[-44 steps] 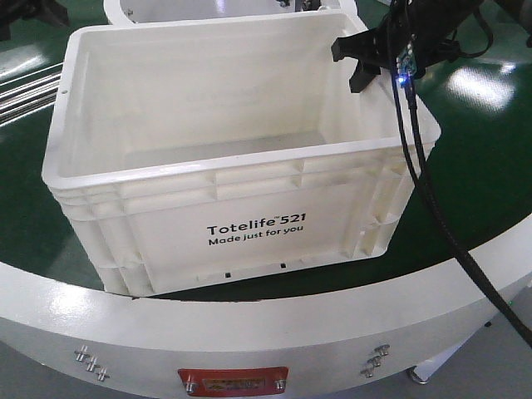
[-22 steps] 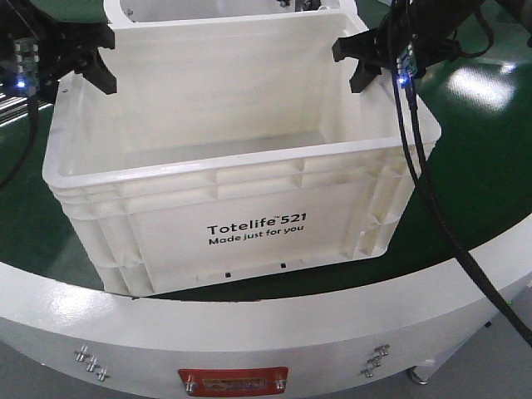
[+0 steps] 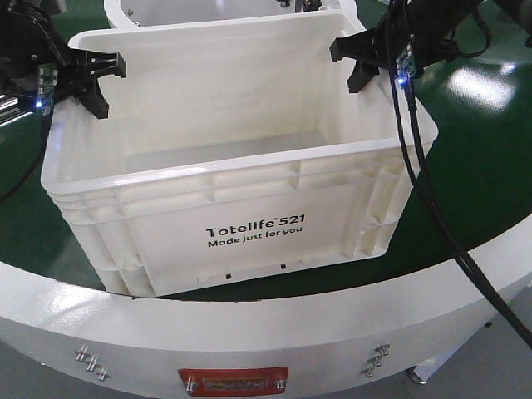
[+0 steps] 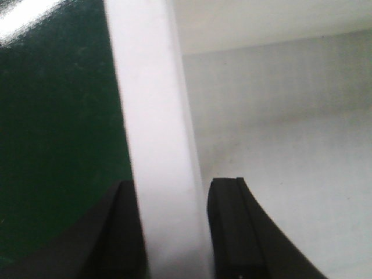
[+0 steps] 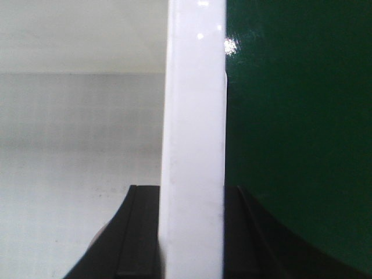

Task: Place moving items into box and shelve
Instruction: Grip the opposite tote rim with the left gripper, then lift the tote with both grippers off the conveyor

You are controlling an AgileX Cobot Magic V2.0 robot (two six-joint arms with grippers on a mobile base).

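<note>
Straddling box rim: left claw, right claw.

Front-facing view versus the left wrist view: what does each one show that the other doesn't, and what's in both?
Only the front view: the whole box, its Totelife 521 print, and the right gripper at the opposite side. Only the left wrist view: close up, one black finger inside the box wall, the other outside. Both: the left gripper straddling the white rim, over the green table.

We read "Totelife 521" and "Made just for you" on the box; the red plate's print is illegible.
</note>
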